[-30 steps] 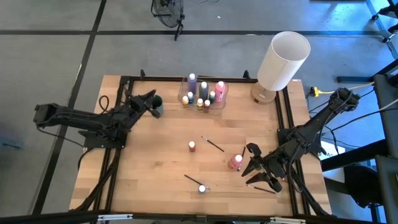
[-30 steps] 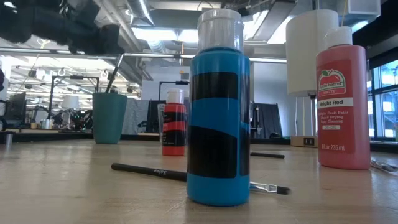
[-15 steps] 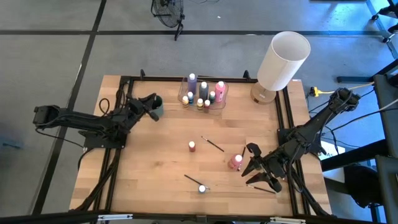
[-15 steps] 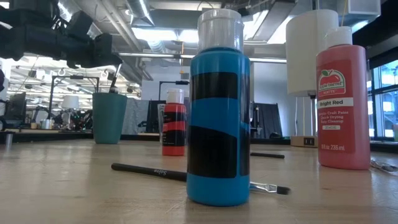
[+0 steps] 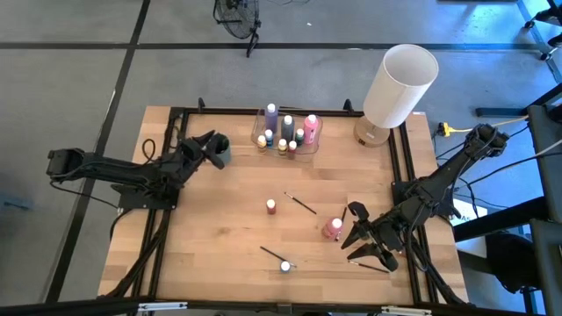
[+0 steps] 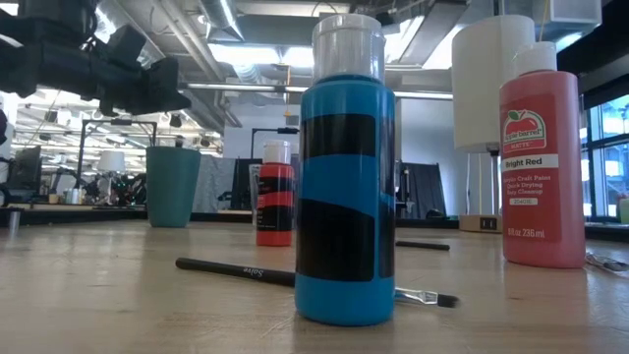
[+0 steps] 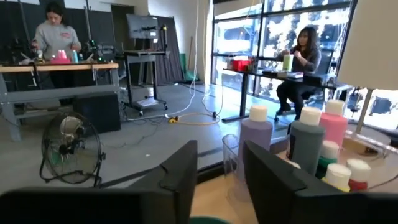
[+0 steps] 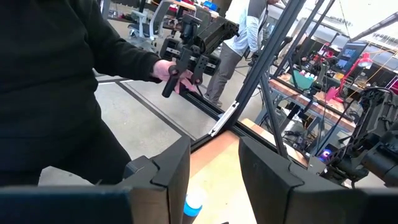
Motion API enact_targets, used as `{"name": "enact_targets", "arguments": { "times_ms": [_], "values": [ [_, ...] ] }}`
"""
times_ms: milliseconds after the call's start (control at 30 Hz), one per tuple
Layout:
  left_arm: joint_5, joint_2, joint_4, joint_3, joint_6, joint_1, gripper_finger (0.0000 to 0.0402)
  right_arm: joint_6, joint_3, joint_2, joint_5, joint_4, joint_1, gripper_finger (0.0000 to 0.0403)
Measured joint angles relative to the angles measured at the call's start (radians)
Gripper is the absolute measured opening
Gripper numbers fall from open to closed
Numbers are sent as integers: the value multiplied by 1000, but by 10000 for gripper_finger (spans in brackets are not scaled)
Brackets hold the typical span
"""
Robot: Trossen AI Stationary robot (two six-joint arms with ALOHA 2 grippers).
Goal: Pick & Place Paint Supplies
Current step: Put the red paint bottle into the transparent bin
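Note:
My left gripper point(image 5: 211, 142) hangs open over a dark teal cup point(image 5: 221, 149) at the table's far left, and the low view shows it above that cup point(image 6: 173, 187). My right gripper point(image 5: 349, 226) is open and empty just right of a standing pink bottle point(image 5: 332, 229). A small red bottle point(image 5: 270, 206) and a blue bottle with a white cap point(image 5: 285, 266) stand mid-table. Thin dark paintbrushes lie near the red bottle point(image 5: 300, 203), the blue bottle point(image 5: 270, 254) and my right gripper point(image 5: 369, 263). Several more bottles stand in a clear container point(image 5: 285, 132) at the far edge.
A large white cylinder point(image 5: 399, 83) stands at the far right corner. A black frame point(image 5: 176, 118) runs along the table's edges. People sit and stand in the room beyond the table, and a hand point(image 8: 171, 71) holds a handle there. Bare wood lies between cup and loose bottles.
In the low view a paintbrush stood slanting out of the teal cup below my left gripper. It has sunk into the cup and no longer shows. My left gripper has come a little lower over the cup. My right arm has kept still.

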Motion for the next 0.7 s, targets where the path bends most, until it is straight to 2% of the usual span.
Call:
{"name": "enact_targets", "arguments": {
  "times_ms": [100,233,300,367,567,700],
  "values": [
    [24,-2,26,3,-7,-3,145,2,0,0,0,0,0,140],
    [158,-23,15,73,2,-27,184,3,0,0,0,0,0,140],
    [218,-27,-59,137,6,-47,195,3,0,0,0,0,0,140],
    [286,-27,-192,230,-3,-68,199,3,0,0,0,-4,0,140],
    [466,59,-808,606,-138,-100,195,3,0,0,0,-21,0,140],
    [642,192,-1003,795,-148,-122,196,3,0,0,0,-22,0,140]
  ]
}}
